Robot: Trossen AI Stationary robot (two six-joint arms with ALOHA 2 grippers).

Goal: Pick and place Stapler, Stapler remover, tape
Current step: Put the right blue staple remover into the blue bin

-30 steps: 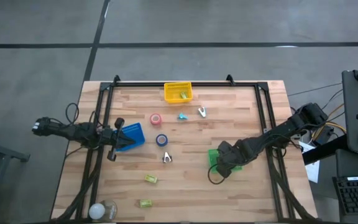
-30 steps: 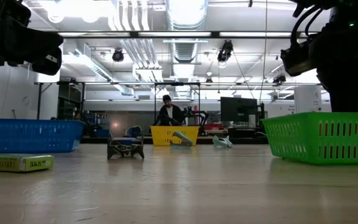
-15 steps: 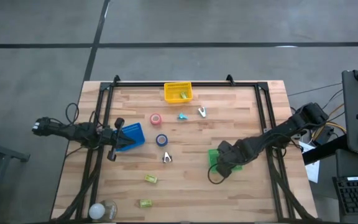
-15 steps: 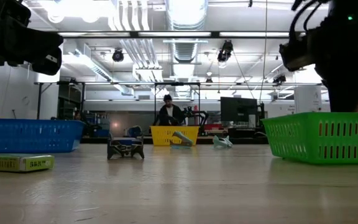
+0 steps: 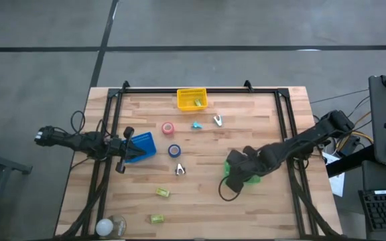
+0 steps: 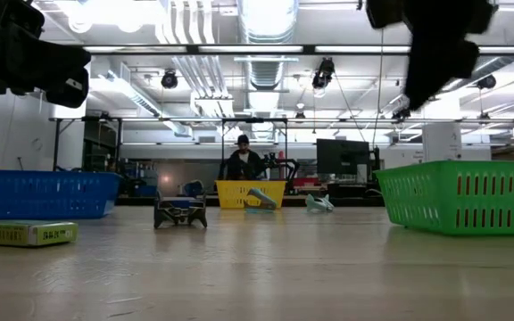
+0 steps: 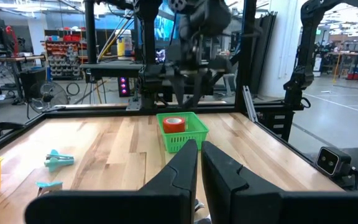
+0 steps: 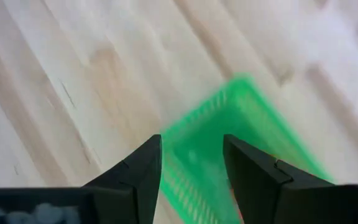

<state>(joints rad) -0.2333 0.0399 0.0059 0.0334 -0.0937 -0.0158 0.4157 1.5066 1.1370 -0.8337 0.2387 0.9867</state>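
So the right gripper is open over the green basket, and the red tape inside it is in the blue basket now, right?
Not quite. The right gripper is open over the green basket, but the red tape sits in that green basket, not the blue basket. The left wrist view shows the roll inside the green mesh.

Floor (image 5: 246, 23): grey concrete, dark seams.
Ceiling (image 6: 266, 36): exposed ducts, bright strip lights.
Far room: shelving, monitors.

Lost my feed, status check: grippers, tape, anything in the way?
Right gripper open above green basket. Left gripper shut, over blue basket. One red tape binned; red and blue rolls loose. Nothing blocking.
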